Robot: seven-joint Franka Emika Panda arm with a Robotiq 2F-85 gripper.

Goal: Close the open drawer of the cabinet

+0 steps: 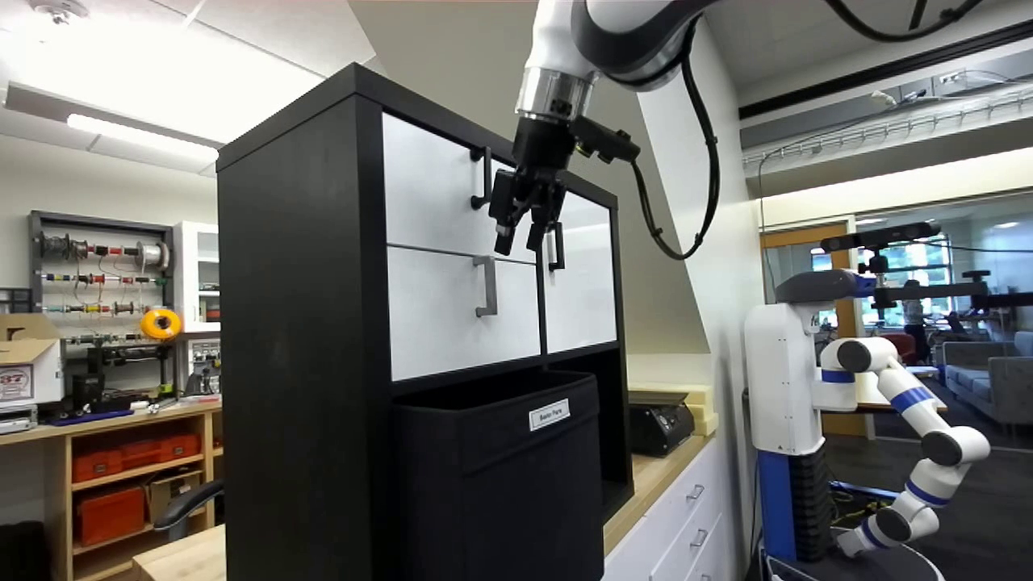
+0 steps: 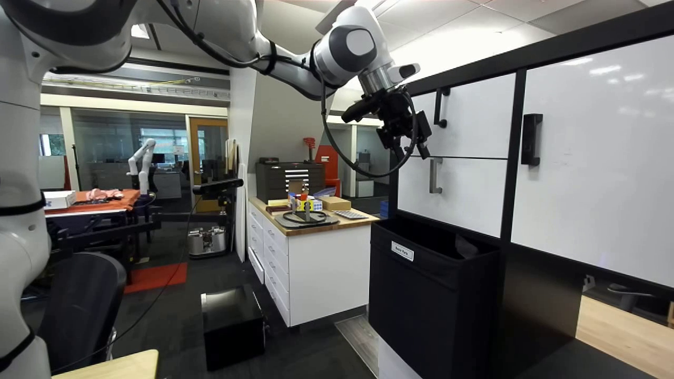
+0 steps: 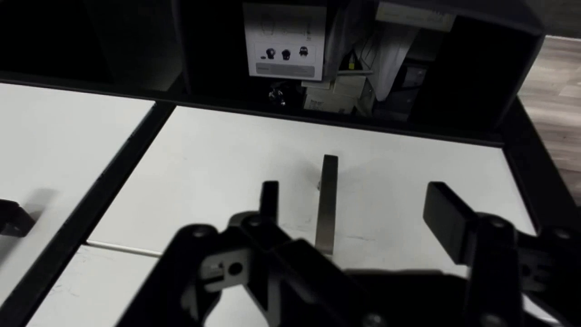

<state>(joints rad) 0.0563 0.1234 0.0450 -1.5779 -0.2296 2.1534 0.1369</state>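
Note:
The black cabinet (image 1: 294, 323) (image 2: 518, 121) shows in both exterior views. Its tall white front with a black handle (image 1: 585, 298) (image 2: 600, 158) looks flush with the frame; no white sides show and no white-fronted drawer stands visibly open. Beside it are two short white fronts, also flush; the lower one has a grey handle (image 1: 490, 286) (image 2: 433, 176) (image 3: 327, 204). My gripper (image 1: 519, 238) (image 2: 412, 150) (image 3: 352, 195) is open and empty in front of these short fronts. In the wrist view the grey handle appears between the fingers, nearer the left one, touching neither.
A black fabric bin (image 1: 516, 484) (image 2: 421, 295) with a white label stands out from the cabinet below the short fronts. In the wrist view boxes (image 3: 286, 41) lie inside it. A low white counter unit (image 1: 678, 524) (image 2: 326, 273) stands nearby.

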